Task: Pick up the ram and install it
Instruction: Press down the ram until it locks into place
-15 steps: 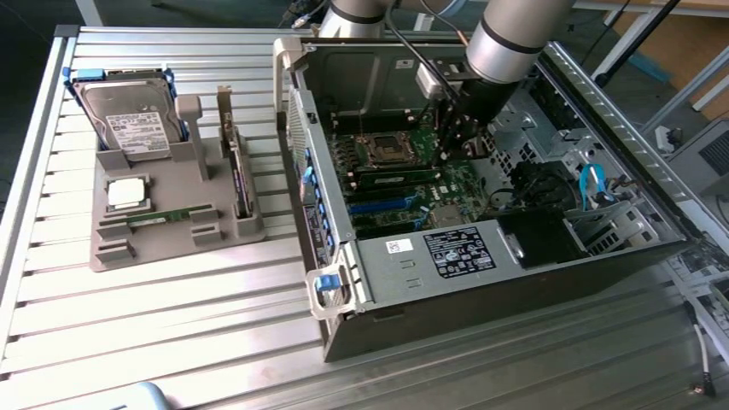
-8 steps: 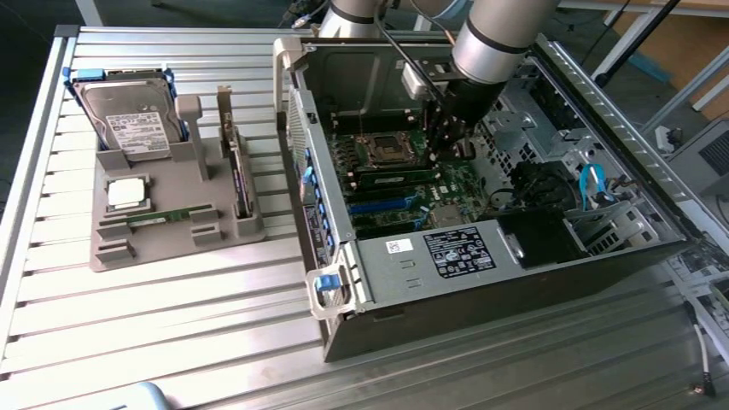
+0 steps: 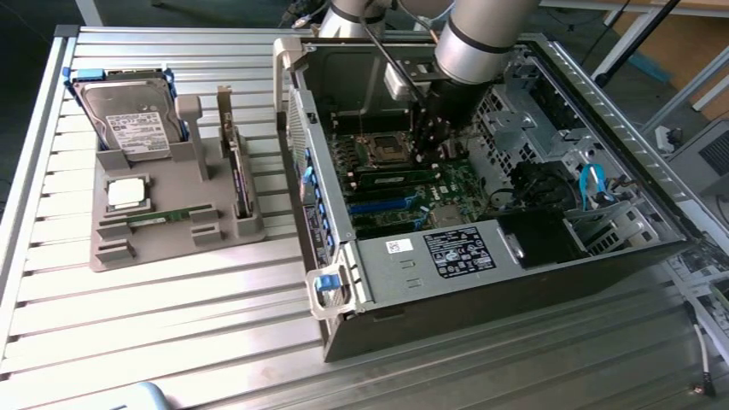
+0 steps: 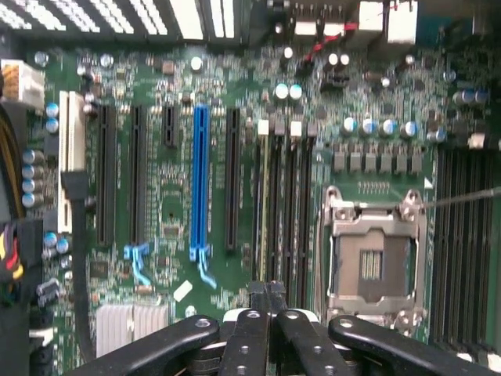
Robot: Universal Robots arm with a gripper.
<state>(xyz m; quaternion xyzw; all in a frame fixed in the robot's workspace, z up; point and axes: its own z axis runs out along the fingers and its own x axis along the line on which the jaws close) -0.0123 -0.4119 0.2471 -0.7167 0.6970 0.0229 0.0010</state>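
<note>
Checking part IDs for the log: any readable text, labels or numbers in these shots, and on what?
None readable.
Hard drive label: print too small.
Black sticker on the computer case: white text, blurred.
Small white sticker beside it: illegible.
Motherboard silkscreen in the wrist view: blurred.
Processor chip on the grey tray: no legible marking.

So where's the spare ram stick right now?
In the exterior view the ram lies flat in the grey tray on that view's left, just below the silver processor chip.
</note>
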